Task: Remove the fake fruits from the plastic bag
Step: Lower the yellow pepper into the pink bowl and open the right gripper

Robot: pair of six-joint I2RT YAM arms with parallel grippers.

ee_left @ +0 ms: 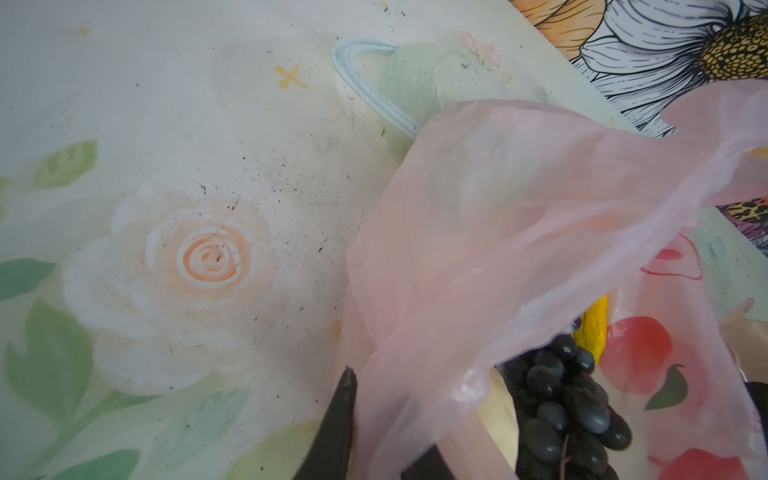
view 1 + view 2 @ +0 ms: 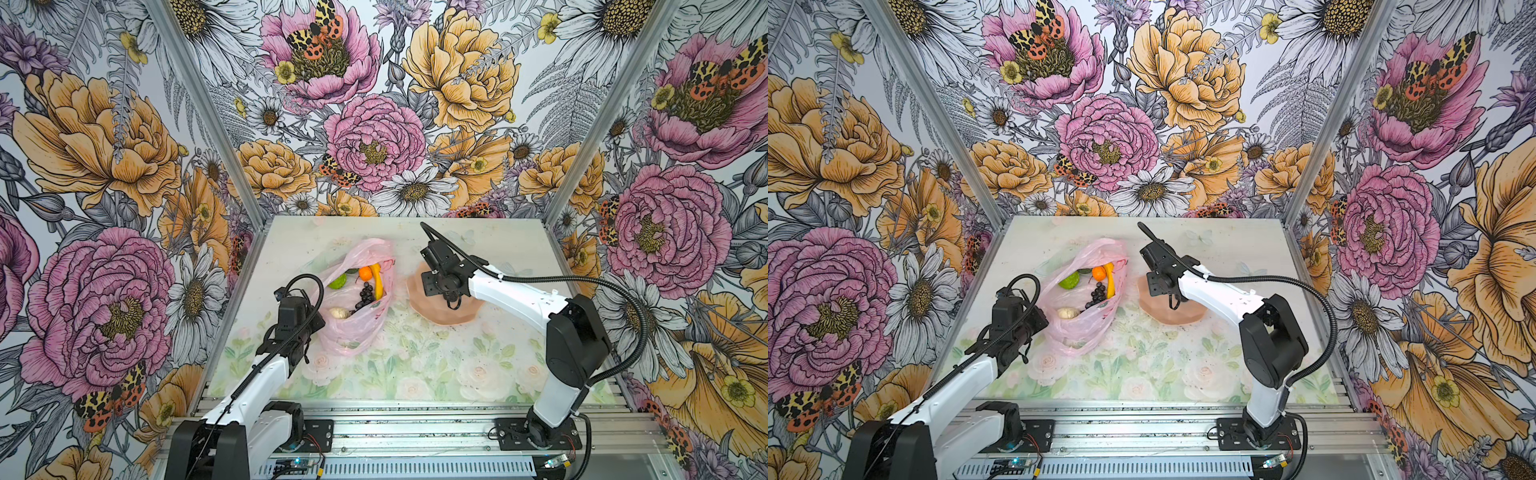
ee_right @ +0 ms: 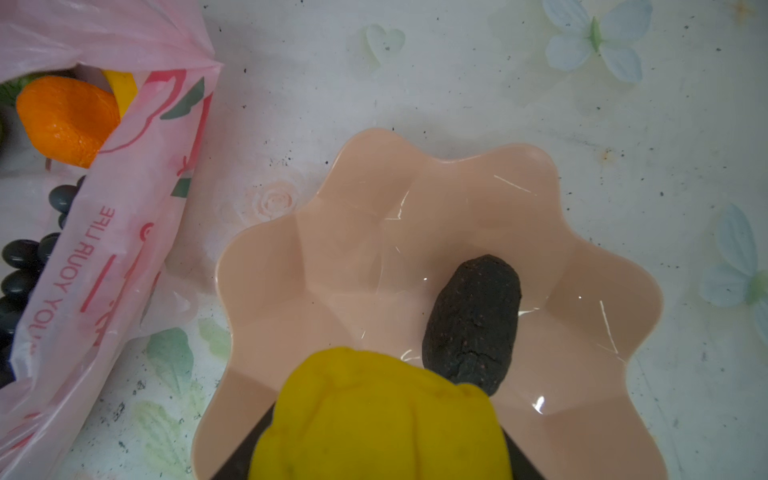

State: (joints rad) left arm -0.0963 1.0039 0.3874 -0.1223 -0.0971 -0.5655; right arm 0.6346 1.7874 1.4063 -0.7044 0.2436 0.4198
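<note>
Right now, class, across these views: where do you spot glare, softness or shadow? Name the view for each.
Right wrist view: thin glare streaks on the peach bowl, and the lemon near the lens looks soft. Left wrist view: the plastic bag film is hazy, the grapes sharper. In both top views: even light, no hard shadows on the table.

We see the plastic bag [image 2: 1076, 333] lying open left of the desk's [image 2: 1142, 374] middle. Inside it are a lime [image 2: 1069, 281], orange [image 2: 1099, 273], banana [image 2: 1110, 281], grape bunch [image 2: 1098, 295] and cream lumpy piece [image 2: 1067, 313]. The left gripper [image 2: 1042, 322] sits at the bag's left edge. Just right of the bag stands a peach bowl [image 2: 1187, 314], with the right gripper [image 2: 1172, 300] over it.
</note>
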